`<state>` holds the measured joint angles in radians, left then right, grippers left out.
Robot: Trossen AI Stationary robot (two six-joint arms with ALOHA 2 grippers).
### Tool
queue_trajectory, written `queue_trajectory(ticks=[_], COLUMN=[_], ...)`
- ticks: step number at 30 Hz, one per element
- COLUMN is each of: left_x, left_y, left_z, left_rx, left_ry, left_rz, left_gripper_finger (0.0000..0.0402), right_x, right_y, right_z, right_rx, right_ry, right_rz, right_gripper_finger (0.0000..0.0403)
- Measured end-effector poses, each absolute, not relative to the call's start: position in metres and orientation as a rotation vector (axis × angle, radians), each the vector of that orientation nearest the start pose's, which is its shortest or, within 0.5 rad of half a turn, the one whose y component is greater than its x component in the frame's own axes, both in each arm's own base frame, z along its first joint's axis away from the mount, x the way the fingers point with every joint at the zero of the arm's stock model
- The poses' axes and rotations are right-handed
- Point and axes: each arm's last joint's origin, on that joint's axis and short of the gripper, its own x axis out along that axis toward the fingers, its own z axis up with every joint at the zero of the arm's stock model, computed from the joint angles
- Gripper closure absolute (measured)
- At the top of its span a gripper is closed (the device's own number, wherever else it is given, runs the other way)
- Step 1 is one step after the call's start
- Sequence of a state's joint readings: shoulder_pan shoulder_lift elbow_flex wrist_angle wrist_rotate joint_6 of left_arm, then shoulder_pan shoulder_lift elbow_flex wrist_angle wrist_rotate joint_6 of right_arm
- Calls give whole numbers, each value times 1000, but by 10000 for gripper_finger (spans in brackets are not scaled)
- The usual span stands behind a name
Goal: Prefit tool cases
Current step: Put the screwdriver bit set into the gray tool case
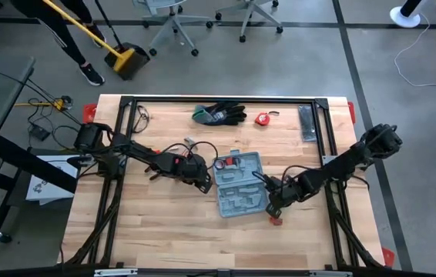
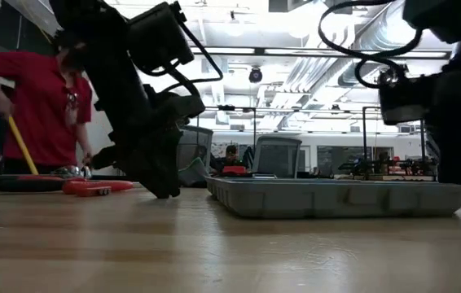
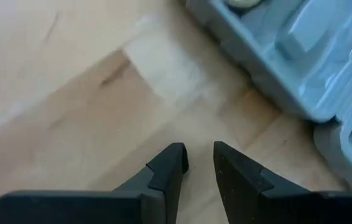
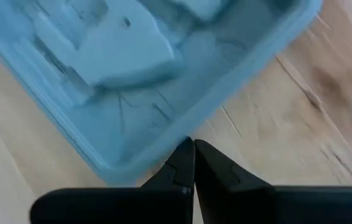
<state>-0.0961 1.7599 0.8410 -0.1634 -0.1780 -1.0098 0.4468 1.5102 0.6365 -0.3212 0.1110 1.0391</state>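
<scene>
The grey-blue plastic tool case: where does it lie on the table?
In the high view, the open grey-blue plastic tool case lies at the centre of the wooden table, between the left gripper and right gripper.

Your left claw (image 3: 198,163) sits at frame bottom, two dark fingers (image 3: 166,171) slightly parted, nothing between them, only bare worktop (image 3: 70,106) below. Grey-blue tool case (image 3: 300,56) fills upper right of frame, lying open, moulded recesses visible, apart from fingertips.
</scene>
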Motion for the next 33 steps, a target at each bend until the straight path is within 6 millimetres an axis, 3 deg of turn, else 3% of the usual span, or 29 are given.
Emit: queue_trajectory(ticks=[12, 21, 27, 33], left_x=[325, 319, 302, 293], left_y=[12, 15, 13, 1], left_z=[109, 119, 140, 179], left_rx=[-768, -701, -661, -642], left_ry=[865, 928, 968, 846], left_rz=[530, 434, 506, 459], left_gripper_finger=[338, 346, 346, 346], right_x=[237, 231, 215, 196], right_y=[93, 99, 95, 85], right_z=[133, 135, 162, 200], right_rx=[677, 696, 676, 666], right_ry=[1055, 1065, 989, 876], right_rz=[-289, -302, -334, -258], right_gripper_finger=[403, 403, 396, 345])
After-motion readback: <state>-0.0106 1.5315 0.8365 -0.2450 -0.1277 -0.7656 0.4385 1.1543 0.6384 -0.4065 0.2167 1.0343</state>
